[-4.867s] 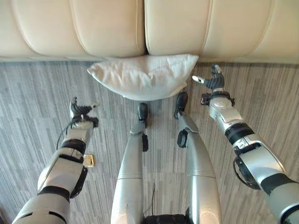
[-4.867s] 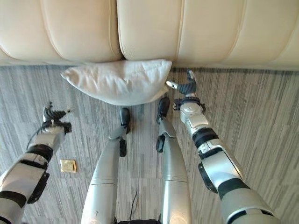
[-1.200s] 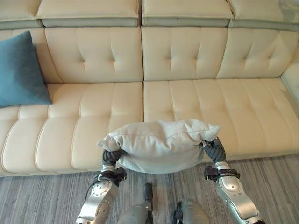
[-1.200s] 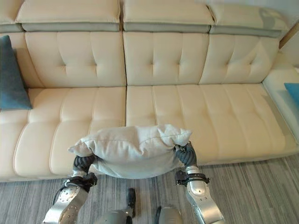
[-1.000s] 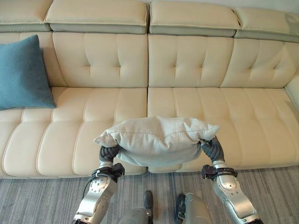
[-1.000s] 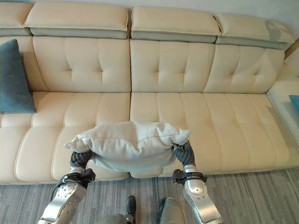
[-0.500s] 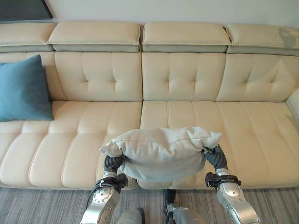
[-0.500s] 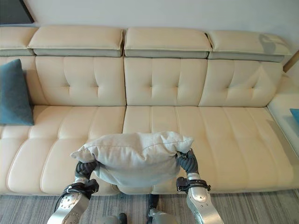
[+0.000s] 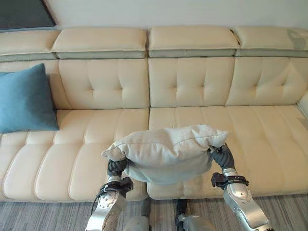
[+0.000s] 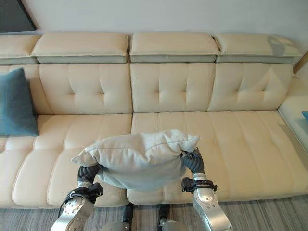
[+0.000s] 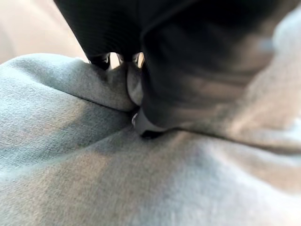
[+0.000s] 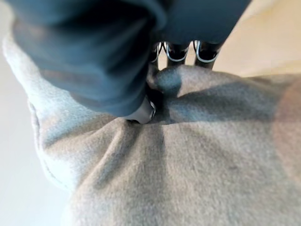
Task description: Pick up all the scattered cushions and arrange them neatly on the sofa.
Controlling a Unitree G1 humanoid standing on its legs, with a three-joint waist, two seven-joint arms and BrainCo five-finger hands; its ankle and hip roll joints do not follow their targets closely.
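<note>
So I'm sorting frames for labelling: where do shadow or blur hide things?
Left wrist view: hand's dark cover blurred, shading the grey cushion. Right wrist view: right hand likewise soft and dark. Left eye view: sofa evenly lit, sharp.

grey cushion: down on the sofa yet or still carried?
Carried. The grey cushion hangs above the sofa's front edge, the left hand and right hand pinching its ends; both wrist views show fingers dug into the fabric.
</note>
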